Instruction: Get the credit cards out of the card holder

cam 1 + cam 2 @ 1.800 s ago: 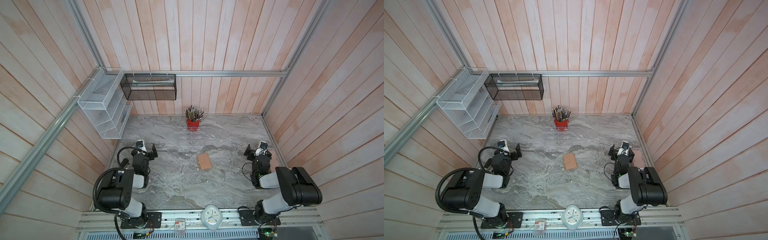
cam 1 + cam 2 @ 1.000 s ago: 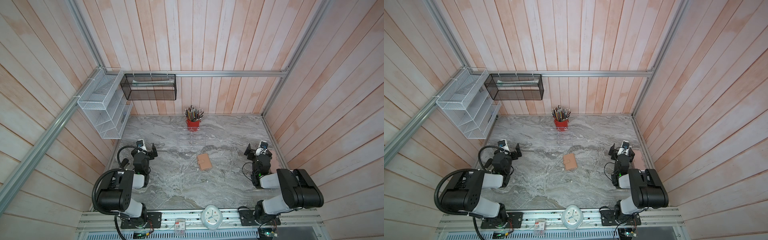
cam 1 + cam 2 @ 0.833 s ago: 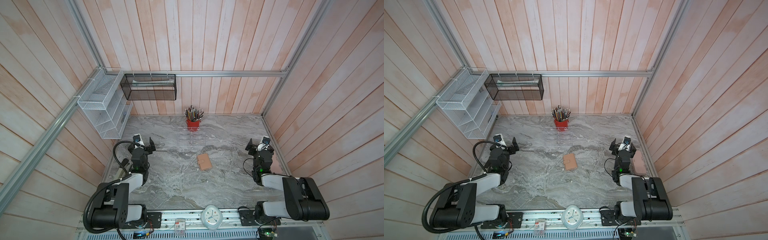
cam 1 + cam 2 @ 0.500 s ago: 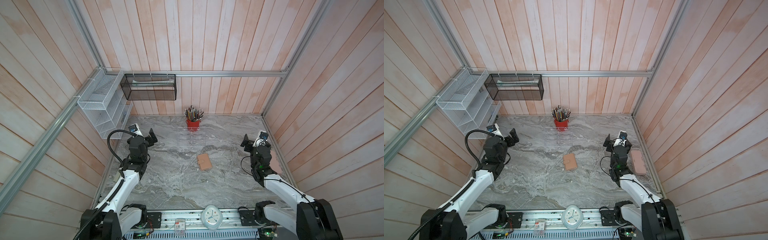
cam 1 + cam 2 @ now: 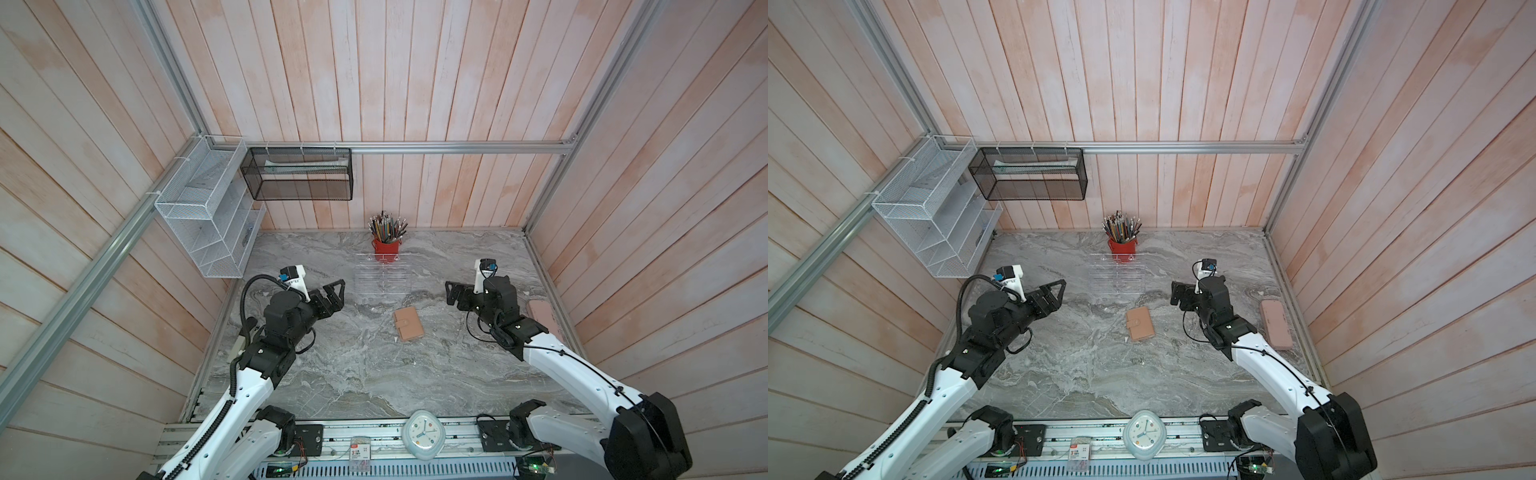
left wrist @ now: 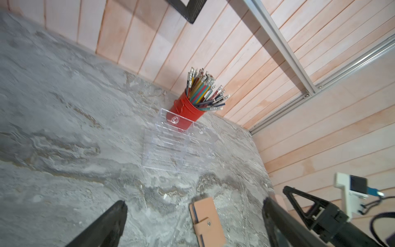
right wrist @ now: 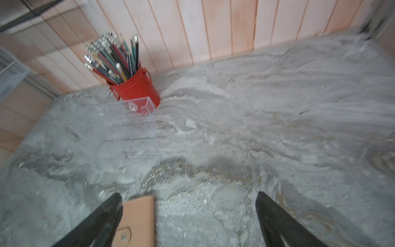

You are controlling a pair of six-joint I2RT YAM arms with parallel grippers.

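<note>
Both arms' jaws gape fully, gripping nothing, left and right of the card holder (image 5: 408, 324). It lies shut on the counter (image 5: 353, 374), cards hidden; unfastening probably comes first.

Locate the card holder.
In both top views the card holder lies closed in the middle of the table, just nearer the robot than the clear rack.

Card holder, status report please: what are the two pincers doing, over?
Left pincer open, right pincer open, both holding nothing. Card holder lies shut on the table between them, no cards showing. Clear rack behind it, apart.
</note>
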